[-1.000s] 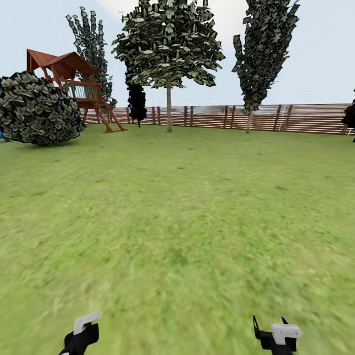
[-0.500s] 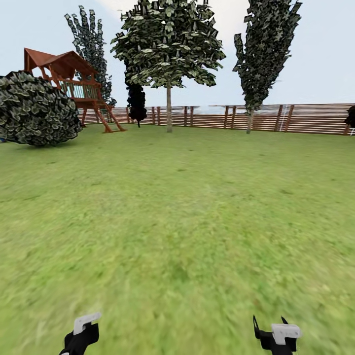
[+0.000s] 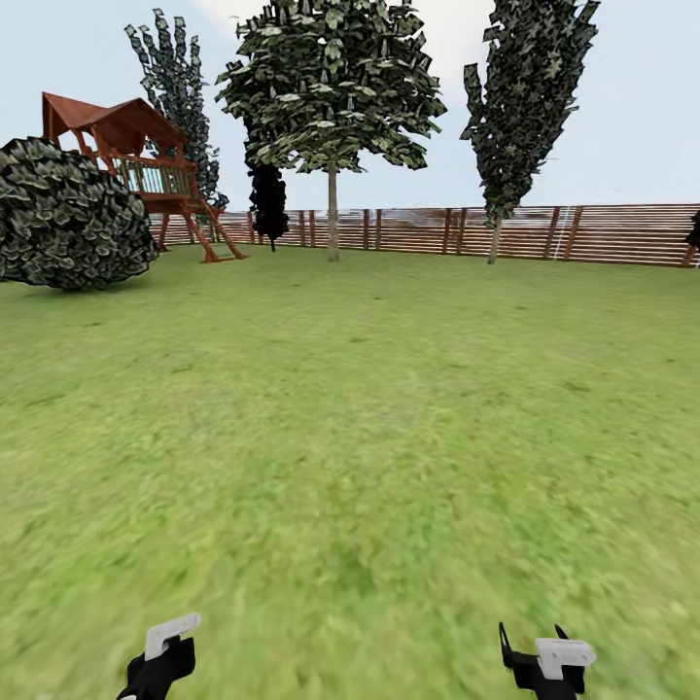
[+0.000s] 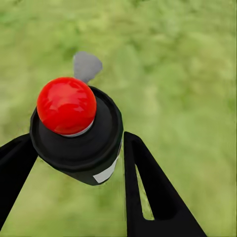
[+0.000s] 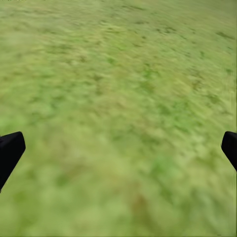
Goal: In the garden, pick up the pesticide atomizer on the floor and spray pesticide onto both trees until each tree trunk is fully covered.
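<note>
Atomizer (image 4: 76,131) clamped in left gripper (image 4: 74,163), right gripper (image 5: 118,148) seemingly spread apart, over grass (image 3: 369,437).

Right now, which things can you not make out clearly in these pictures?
- Head view: both arms cut off by the bottom edge.
- Left wrist view: pesticide atomizer in the left end effector; its lower body is hidden by its own top.
- Right wrist view: right end effector fingertips cut by side edges; grass blurred.

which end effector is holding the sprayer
The left end effector: its fingers grip the black pesticide atomizer with the red top. The right end effector is open over bare grass.
</note>
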You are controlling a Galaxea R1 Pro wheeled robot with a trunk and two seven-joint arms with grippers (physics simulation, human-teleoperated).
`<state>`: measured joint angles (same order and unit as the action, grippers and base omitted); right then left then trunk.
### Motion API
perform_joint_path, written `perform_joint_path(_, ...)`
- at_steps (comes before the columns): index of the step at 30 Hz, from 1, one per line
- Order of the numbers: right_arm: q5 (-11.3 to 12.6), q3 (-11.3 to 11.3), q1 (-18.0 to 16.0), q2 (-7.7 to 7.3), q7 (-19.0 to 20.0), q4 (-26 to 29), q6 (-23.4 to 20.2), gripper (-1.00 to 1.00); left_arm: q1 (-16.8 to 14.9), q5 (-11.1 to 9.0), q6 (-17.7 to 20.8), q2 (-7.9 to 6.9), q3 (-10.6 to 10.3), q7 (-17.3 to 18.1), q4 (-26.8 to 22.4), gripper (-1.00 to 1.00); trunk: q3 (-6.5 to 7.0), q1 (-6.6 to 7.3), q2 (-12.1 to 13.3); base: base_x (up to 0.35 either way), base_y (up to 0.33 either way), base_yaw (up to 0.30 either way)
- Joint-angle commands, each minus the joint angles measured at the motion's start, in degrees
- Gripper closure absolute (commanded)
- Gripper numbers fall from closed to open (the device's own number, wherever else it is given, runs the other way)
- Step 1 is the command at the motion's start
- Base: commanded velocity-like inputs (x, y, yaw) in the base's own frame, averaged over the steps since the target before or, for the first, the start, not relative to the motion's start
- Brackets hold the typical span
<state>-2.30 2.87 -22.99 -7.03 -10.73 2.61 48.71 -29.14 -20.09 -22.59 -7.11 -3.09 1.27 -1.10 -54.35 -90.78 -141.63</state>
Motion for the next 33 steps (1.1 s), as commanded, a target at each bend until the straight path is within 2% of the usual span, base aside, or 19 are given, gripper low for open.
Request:
perform_joint_path(1, -0.25, 0.30, -0.03, -0.01, -0.52, -0.03, 0.07, -1.00, -0.04, -0.47, -0.17, -0.01, -0.34, 0.14, 0.05, 1.00, -0.06, -0.02, -0.02, 0.331, 0.000, 0.000)
perform_joint_path(33, -0.25, 0.30, -0.03, -0.01, -0.52, -0.04, 0.07, -1.00, -0.04, -0.47, -0.17, -0.01, -0.34, 0.14, 0.05, 1.00, -0.06, -0.02, -0.02, 0.331, 0.000, 0.000)
